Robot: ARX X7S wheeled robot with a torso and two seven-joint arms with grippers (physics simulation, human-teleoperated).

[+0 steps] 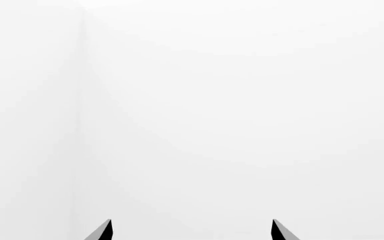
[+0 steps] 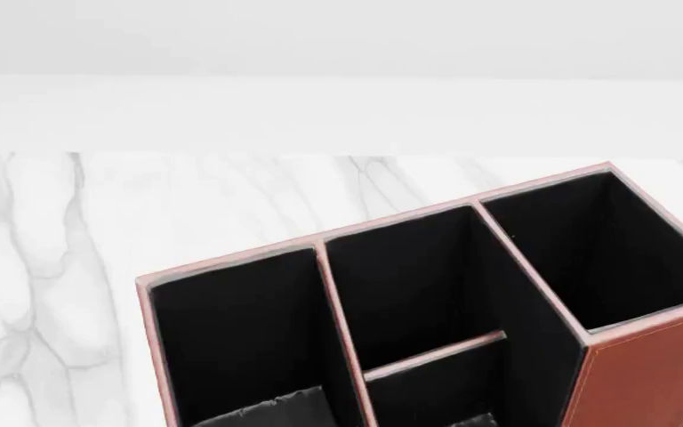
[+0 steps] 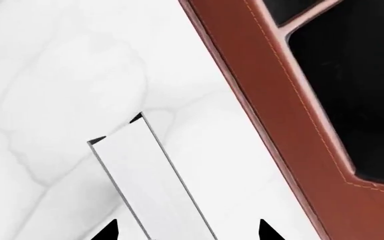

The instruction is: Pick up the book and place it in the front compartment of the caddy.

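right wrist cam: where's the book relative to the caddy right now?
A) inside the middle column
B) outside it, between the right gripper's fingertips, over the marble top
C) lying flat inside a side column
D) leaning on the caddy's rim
B: the book, white page edges showing, sits between the right gripper fingertips over the marble table, apart from the caddy wall.

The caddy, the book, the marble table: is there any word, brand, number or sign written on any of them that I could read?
None: no text shows in any view.
The caddy: plain reddish-brown leather with stitching, black lining, no label.
The book: only blank white page edges show between the right gripper's fingers.
The table: marble veining only.
The left wrist view shows blank white.
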